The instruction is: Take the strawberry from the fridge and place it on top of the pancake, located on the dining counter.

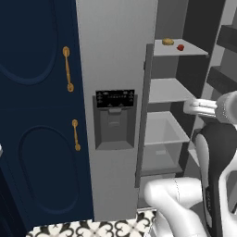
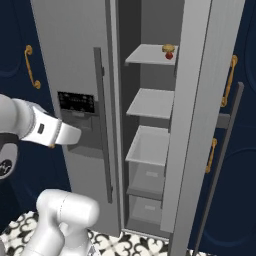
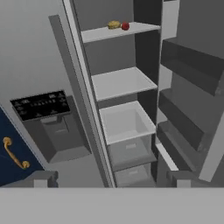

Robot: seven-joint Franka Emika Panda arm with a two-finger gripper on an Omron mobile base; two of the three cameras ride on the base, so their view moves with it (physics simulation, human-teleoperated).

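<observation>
Strawberry [image 3: 125, 26] sits on the fridge [image 1: 115, 55] top shelf [image 3: 118, 31], right door open, just beside a golden bun-like lump [image 3: 113, 25]. Prob. light, soft, bruises easily, may roll; pinch gently across its middle. Claw [image 3: 112, 177] wide, empty, outside the fridge.

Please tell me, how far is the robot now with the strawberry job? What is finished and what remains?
Done: the fridge right door stands open, showing the shelves. In hand: nothing yet; the gripper is open and empty, facing the fridge interior from outside. Left: the strawberry sits on the top shelf beside a small golden-brown lump; it must be reached, grasped, carried out and placed on the pancake.
</observation>
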